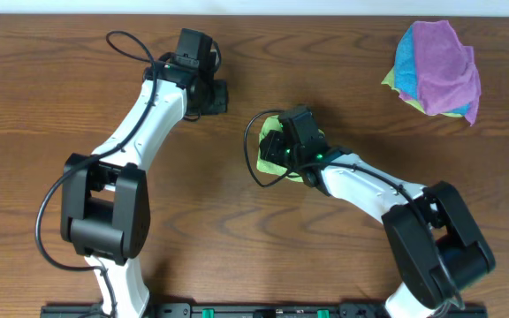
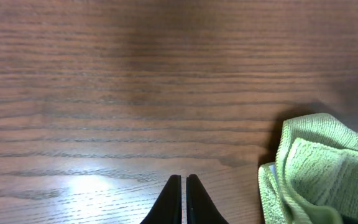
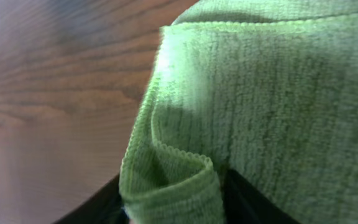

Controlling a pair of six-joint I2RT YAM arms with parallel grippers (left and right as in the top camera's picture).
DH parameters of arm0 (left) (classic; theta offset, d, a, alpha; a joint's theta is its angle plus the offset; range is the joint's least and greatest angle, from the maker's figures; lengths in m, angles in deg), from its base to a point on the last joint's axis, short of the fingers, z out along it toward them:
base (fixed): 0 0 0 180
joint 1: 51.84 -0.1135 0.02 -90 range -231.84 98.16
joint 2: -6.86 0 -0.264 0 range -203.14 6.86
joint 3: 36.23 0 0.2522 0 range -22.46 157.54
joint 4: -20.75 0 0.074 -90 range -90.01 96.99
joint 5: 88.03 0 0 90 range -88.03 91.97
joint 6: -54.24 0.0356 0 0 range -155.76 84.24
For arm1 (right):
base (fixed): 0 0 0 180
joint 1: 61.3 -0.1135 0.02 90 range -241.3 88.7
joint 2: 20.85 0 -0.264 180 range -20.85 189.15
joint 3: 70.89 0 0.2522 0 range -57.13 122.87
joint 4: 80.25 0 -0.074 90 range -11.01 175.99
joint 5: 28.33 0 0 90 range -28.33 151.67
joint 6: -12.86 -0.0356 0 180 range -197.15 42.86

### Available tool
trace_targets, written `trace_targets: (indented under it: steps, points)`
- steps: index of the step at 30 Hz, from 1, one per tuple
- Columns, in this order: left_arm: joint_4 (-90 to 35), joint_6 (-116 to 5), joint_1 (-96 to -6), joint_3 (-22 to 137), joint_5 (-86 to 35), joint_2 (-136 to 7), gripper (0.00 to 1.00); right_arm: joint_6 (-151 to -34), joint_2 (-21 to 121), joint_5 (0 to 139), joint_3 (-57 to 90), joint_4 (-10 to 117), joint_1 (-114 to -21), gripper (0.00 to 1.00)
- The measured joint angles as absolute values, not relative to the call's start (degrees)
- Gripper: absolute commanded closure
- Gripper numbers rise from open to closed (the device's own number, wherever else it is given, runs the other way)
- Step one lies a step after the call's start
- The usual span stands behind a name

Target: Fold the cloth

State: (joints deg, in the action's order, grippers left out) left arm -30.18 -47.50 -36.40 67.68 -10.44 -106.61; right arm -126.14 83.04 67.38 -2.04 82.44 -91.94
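The cloth (image 3: 266,99) lies bunched up close to the middle of the table (image 1: 237,247), a little to the right. The right gripper (image 1: 274,148) is right on top of it. A folded edge of the green cloth sits between its two black fingers (image 3: 98,205). The fingers stand apart, and I cannot tell if they are squeezing the cloth or just around it. The left gripper (image 2: 184,182) is on the far side, to the left of the cloth. Its two fingers are pressed together with nothing in them. It is above bare wood. Far off at the right corner sits a heap with a purple cloth (image 1: 444,57) on top of a blue cloth (image 1: 405,66)
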Motion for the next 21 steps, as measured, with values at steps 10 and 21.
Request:
trace_targets:
  steps: [10, 21]
  points:
    - [-31.8, -47.3, -37.1, 67.7, -9.2, -104.7, 0.94, -126.1, 82.3, 70.1, -0.4, 82.2, -91.9, 0.25]
    - [-35.3, -47.9, -39.0, 67.7, -10.5, -104.3, 0.85, -125.0, 69.8, 69.0, 1.0, 71.3, -90.5, 0.1]
